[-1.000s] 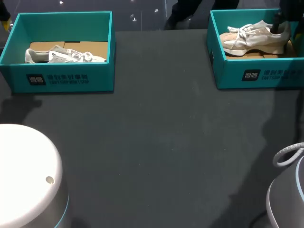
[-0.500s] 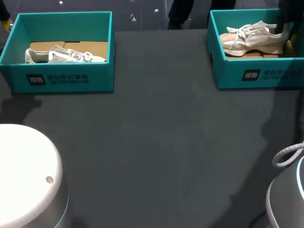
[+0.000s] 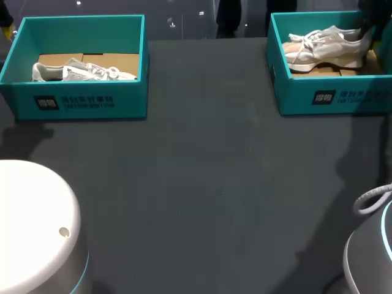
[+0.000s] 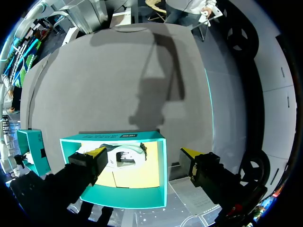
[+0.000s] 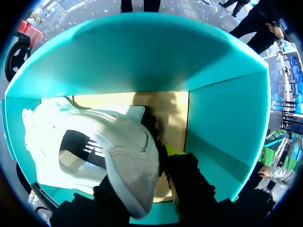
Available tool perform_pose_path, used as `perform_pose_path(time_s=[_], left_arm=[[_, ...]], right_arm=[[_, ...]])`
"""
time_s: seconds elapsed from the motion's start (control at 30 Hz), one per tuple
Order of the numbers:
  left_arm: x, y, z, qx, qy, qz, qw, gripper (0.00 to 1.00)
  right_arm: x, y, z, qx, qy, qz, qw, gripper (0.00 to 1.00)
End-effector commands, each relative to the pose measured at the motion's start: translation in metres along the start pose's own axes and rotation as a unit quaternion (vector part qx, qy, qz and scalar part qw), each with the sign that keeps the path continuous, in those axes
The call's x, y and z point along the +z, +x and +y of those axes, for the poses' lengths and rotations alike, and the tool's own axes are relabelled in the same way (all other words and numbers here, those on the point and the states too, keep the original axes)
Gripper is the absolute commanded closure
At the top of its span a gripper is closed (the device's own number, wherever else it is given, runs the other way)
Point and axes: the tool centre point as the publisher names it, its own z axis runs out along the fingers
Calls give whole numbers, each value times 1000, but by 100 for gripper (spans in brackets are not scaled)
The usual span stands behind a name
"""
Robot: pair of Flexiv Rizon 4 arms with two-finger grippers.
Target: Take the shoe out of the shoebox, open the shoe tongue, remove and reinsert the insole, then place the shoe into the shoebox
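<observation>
Shoe [image 5: 118, 137] — shoebox [image 5: 142, 56] walls all round

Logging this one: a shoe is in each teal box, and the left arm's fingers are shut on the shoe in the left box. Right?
Not quite: the left wrist view shows the left gripper with fingers open above the left box, not touching its shoe. A shoe is indeed in each box.

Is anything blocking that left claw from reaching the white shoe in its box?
Nothing visible. The white lace-up shoe lies in the open-topped teal cardboard box, with no lid, ahead of the open left claw.
</observation>
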Motion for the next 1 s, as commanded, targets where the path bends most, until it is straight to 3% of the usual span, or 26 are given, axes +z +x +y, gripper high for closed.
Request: perform_pose_path(time_s=[0.03,0.53,1.0], left_arm=[[0,0,-1,0,-1,1,1000,0],[0,0,-1,0,-1,1,1000,0],[0,0,-1,0,-1,1,1000,0]], right_arm=[[-27,0,-3,4,9,-7,1000,100],[-64,-19,-16,10,-5,-20,1000,100],[-121,-21,-26,9,-13,-31,999,100]])
